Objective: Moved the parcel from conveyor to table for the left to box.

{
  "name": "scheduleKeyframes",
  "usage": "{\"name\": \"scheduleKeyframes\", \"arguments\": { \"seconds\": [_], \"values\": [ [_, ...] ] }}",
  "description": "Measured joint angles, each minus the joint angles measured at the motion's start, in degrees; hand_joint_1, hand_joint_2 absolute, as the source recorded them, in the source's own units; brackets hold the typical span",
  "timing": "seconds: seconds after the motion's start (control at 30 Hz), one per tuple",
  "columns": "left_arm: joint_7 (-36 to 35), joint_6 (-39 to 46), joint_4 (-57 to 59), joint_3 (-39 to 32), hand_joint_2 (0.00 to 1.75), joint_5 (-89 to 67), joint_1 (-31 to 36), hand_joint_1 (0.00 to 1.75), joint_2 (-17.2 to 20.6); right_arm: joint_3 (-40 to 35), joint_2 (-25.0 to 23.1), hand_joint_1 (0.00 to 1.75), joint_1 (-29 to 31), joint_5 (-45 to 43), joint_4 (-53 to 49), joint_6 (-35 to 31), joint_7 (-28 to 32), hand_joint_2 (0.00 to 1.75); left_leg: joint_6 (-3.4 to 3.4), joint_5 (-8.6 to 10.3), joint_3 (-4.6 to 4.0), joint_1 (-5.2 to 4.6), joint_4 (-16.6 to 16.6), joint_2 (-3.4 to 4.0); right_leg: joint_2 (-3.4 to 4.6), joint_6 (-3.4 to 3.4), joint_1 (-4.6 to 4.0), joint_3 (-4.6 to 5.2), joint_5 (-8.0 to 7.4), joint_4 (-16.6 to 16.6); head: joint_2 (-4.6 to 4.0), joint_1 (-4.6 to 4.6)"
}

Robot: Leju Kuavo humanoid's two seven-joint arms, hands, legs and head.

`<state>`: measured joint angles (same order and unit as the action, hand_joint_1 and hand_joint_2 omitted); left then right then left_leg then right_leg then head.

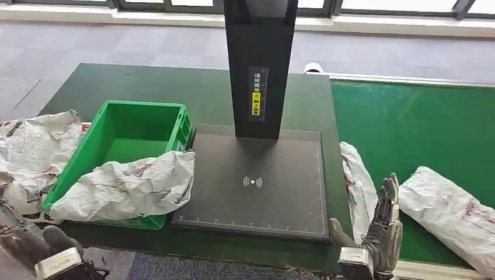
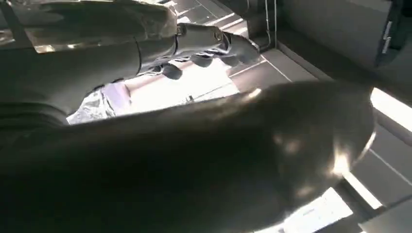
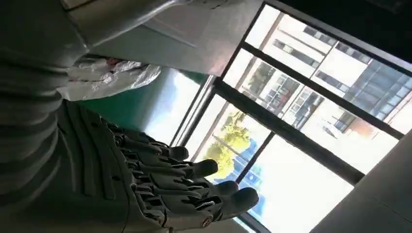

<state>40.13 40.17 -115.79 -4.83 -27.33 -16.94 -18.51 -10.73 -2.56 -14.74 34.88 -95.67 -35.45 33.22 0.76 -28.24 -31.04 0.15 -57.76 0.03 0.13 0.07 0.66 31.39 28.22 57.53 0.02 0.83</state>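
Right hand [image 1: 382, 224] raised at about 5 o'clock of the head view, fingers [image 3: 194, 189] straight and a little apart, holding nothing, standing between two parcels at the near edge of the green conveyor [image 1: 408, 122]. Just beside it at 9 o'clock, a narrow white parcel [image 1: 357, 186] lying along the seam between conveyor and dark desk [image 1: 175, 93]. At 3 o'clock of the hand, a larger crumpled white parcel [image 1: 452, 213] on the conveyor belt, near the hand but whether touching cannot be told.

Left hand [image 1: 61, 256] low at 7 o'clock, below the desk edge; state of its fingers [image 2: 214, 46] cannot be told, too blurred and mostly hidden by a dark body part.

Green box [image 1: 125, 137] on the left part of the desk, with a grey-white bag [image 1: 131, 186] draped over its near rim. More crumpled bags [image 1: 32, 154] at 9 o'clock of the box. Black scale plate [image 1: 257, 181] in the middle of the desk, black post [image 1: 260, 67] standing at its far side.
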Motion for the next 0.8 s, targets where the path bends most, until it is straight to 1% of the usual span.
{"name": "scheduleKeyframes", "arguments": {
  "seconds": [0.07,0.13,0.17,0.2,0.23,0.27,0.3,0.37,0.5,0.6,0.7,0.8],
  "values": [
    [0.00,0.00,-0.75,1.45,0.00,3.27,-0.70,0.00,0.22,0.89,0.00,0.00,-0.14,2.44,0.42,-1.13,-2.22,1.75,0.00,0.00,0.06,0.00,0.00,0.01,0.02,0.00,0.00,0.00,0.00,-0.01,0.00,0.00],
    [0.00,-0.88,-0.73,5.06,0.00,9.42,-1.89,0.00,2.01,2.89,-0.02,0.00,-0.31,6.31,1.05,-1.90,-6.35,1.75,0.01,0.00,0.10,0.00,0.00,-0.01,0.00,0.00,-0.03,0.05,0.01,-0.02,0.00,0.00],
    [0.00,-3.25,-0.81,7.27,0.00,12.06,-2.28,0.00,3.55,4.77,-0.07,0.00,-0.44,9.61,1.62,-2.60,-8.79,1.75,0.01,0.00,0.09,0.00,-0.01,-0.02,-0.02,0.00,-0.03,0.05,0.01,-0.02,0.00,0.00],
    [0.00,-7.49,-0.99,10.15,0.00,14.23,-2.48,0.00,5.65,7.30,-0.24,0.00,-0.57,13.83,2.36,-2.80,-11.07,1.75,0.00,0.00,0.07,0.00,-0.01,-0.05,-0.09,0.00,-0.03,0.03,0.01,-0.01,0.00,0.00],
    [0.00,-10.52,-0.97,12.81,0.00,14.56,-2.64,0.00,6.90,10.08,-0.37,0.00,-0.56,17.55,3.16,-2.47,-12.69,1.75,0.00,0.00,0.06,0.01,0.00,-0.07,-0.10,0.00,-0.02,0.01,0.01,-0.01,0.00,0.00],
    [0.00,-11.67,-0.77,15.47,0.00,14.10,-2.86,0.00,8.03,13.26,-0.57,0.00,-0.34,20.89,4.25,-1.86,-13.51,1.75,0.00,0.00,0.04,0.00,0.00,-0.07,-0.11,0.00,-0.01,-0.04,0.00,-0.01,0.00,0.00],
    [0.00,-11.17,-0.38,18.28,0.00,13.38,-2.98,0.00,9.12,17.18,-0.85,0.00,0.00,23.27,5.76,-0.84,-13.99,1.75,0.00,0.00,0.02,0.00,0.00,-0.05,-0.08,0.00,0.01,-0.04,0.00,-0.01,0.00,0.00],
    [0.02,-10.56,0.26,22.41,0.00,15.34,-2.81,0.00,10.96,23.18,-1.05,0.00,0.93,24.72,8.62,0.57,-14.23,1.75,-0.01,0.00,0.02,-0.01,-0.02,-0.03,-0.06,0.02,0.03,-0.02,-0.01,-0.02,0.00,0.00],
    [0.00,-9.99,0.96,27.32,0.00,20.92,-1.62,0.00,14.05,34.70,-1.03,0.00,3.60,25.84,15.26,2.25,-14.34,1.75,-0.03,-0.01,0.03,-0.10,-0.03,-0.05,-0.06,0.06,0.13,-0.03,-0.03,-0.03,0.00,0.00],
    [0.00,-10.57,1.48,28.98,0.00,22.49,-1.19,0.00,15.54,40.34,-0.92,0.00,4.73,26.16,18.62,2.73,-14.36,1.75,-0.03,-0.01,0.03,-0.10,-0.03,-0.05,-0.06,0.06,0.12,-0.01,-0.03,-0.03,0.00,0.00],
    [-0.02,-13.25,2.27,29.22,0.00,23.92,-0.56,0.00,16.15,45.16,-0.22,0.00,6.06,27.91,22.26,4.07,-14.10,1.75,-0.03,-0.01,0.03,-0.10,-0.03,-0.02,-0.03,0.06,0.11,0.01,-0.03,-0.02,0.00,0.00],
    [-0.02,-13.81,2.93,29.38,0.00,24.14,-0.34,0.00,16.48,49.07,0.15,0.00,6.95,28.42,24.81,4.42,-14.10,1.75,-0.03,-0.01,0.02,-0.09,-0.03,-0.03,-0.03,0.06,0.11,0.00,-0.03,-0.01,0.00,0.00]
  ]
}}
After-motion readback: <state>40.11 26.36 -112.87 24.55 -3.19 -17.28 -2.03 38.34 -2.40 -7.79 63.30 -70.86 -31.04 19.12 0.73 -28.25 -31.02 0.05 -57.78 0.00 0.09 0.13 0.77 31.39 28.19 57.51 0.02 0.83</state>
